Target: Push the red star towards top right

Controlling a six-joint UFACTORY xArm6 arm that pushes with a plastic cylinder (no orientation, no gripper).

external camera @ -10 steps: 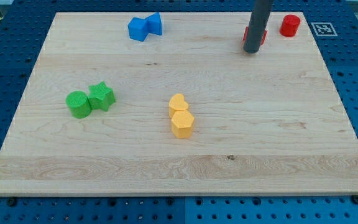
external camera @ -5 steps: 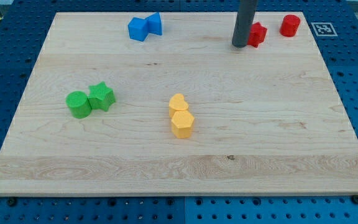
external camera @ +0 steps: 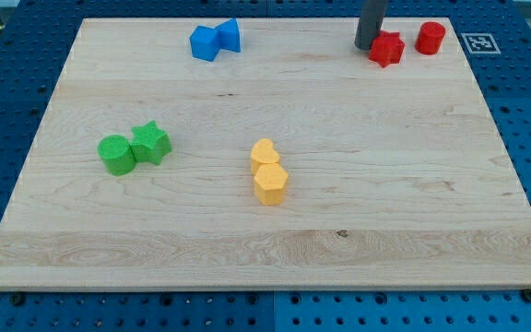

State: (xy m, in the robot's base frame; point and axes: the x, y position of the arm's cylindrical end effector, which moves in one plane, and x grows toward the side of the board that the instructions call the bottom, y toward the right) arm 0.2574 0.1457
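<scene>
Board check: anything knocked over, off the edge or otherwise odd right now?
Nothing stands out. My tip sits just at the view's left of the red star, with the red cylinder apart at its right. Blue, green and yellow blocks sit in tidy pairs, all on the wooden board.

Arm rod at the upper right of the frame.
The straight dark rod enters from the view's top edge and descends almost vertically, only its lower section showing. My tip (external camera: 367,48) rests at table height in the upper right part of the frame, right of centre, well short of the view's right edge.
</scene>
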